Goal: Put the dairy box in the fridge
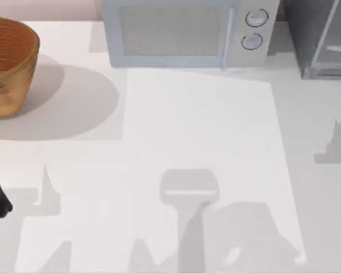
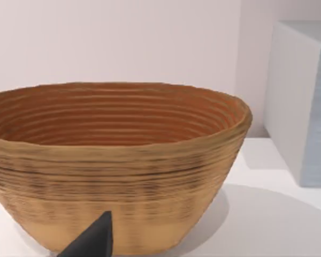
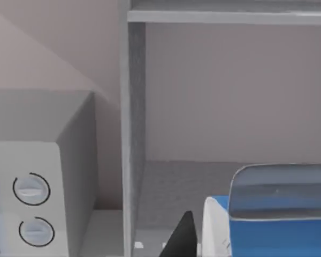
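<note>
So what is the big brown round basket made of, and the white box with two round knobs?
The brown round basket looks woven from cane or wicker: ridged coils ring its wall, with a matte finish. The white box with two round knobs looks like smooth painted metal or plastic; its door panel looks mesh-textured.

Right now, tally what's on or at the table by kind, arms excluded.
Appliances: 2, the white microwave and the dark grey fridge beside it at the table's right rear.
Baskets: 1, the woven basket at the table's left.
Cartons: 1, the blue dairy box facing the fridge's open compartment.
Total: 4
</note>
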